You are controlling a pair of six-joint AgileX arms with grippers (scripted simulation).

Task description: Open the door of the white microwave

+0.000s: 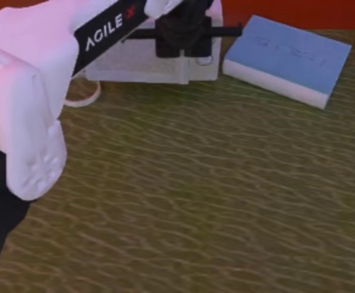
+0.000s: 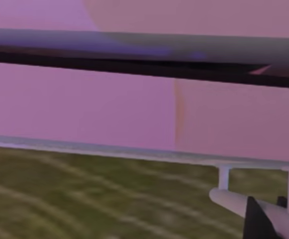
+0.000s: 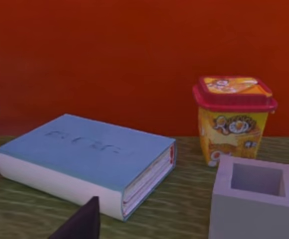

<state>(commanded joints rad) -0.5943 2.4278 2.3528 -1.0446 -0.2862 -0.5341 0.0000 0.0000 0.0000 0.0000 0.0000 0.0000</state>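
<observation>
— While the left gripper [image 1: 183,33] sits black against the white microwave [image 1: 146,64], is the door [image 1: 137,61] open?
— Hard to judge; it looks barely moved, most of the swing remaining. The arm hides the fingers; no telling their spread.
— Beyond?
— A blue book [image 1: 290,55] rightward. The right gripper [image 3: 79,224] is cropped.

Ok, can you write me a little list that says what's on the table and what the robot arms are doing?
microwave: white microwave at the table's far edge, left of middle
left arm: left gripper reaching over the microwave's front
right arm: not seen from above
book: blue book lying flat, right of the microwave
tub: yellow tub with a red lid, upright right of the book
box: open pale box in front of the tub
table: green-brown table
</observation>
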